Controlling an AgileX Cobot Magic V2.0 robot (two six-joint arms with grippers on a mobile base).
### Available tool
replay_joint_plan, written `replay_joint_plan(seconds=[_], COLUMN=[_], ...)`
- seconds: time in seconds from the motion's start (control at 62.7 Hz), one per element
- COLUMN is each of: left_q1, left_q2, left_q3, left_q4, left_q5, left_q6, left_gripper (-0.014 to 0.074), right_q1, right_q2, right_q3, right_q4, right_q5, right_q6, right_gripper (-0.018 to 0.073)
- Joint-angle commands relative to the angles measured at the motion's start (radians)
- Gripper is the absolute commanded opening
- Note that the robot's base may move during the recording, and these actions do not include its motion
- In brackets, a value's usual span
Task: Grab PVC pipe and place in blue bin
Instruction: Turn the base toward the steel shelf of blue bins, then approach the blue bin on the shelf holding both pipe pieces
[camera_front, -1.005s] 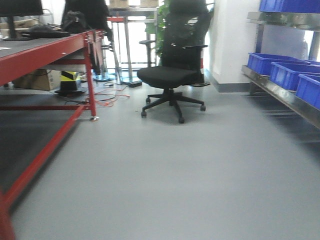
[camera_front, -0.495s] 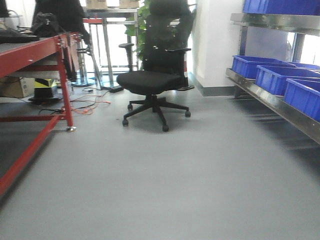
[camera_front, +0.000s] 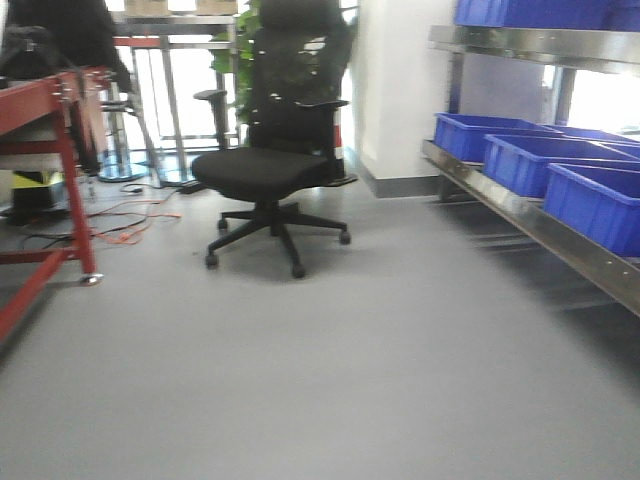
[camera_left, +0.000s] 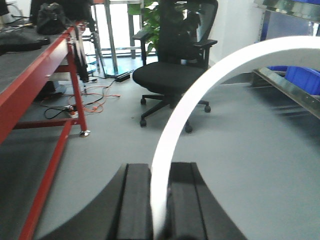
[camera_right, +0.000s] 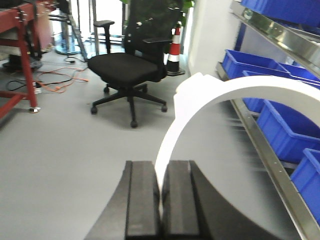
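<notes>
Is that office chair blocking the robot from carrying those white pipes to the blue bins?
Nothing visible does. The left hand and right hand each hold a white pipe; the chair stands left of the bare floor leading to the blue bins.

We look across a grey floor (camera_front: 330, 370) toward an office chair (camera_front: 268, 165) and blue bins (camera_front: 590, 205).
At eleven o'clock the black chair stands on its castors, with a green plant (camera_front: 238, 55) just behind it. From one to three o'clock the bins sit in a row on a steel shelf (camera_front: 530, 222), and another blue bin (camera_front: 530, 12) sits on the shelf above. At nine o'clock is a red workbench (camera_front: 30, 103), with orange cables (camera_front: 135, 228) on the floor between it and the chair. The picture is slightly blurred.
</notes>
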Motion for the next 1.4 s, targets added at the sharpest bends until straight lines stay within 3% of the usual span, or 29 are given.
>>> replay_joint_plan(seconds=[0.0,1.388], left_q1=[-0.004,-0.004], left_q2=[-0.005,-0.005], left_q3=[-0.001,-0.001], left_q4=[-0.005,-0.005], left_q5=[-0.027,-0.027], left_q6=[-0.003,-0.003], left_gripper=[-0.0111,-0.0111], right_q1=[-0.004,-0.004], right_q2=[-0.005,-0.005], right_q3=[0.002,0.002], right_q4=[-0.009,-0.009], right_q5=[-0.036,-0.036], right_q6=[-0.001,-0.001], right_gripper=[-0.0154,-0.0154])
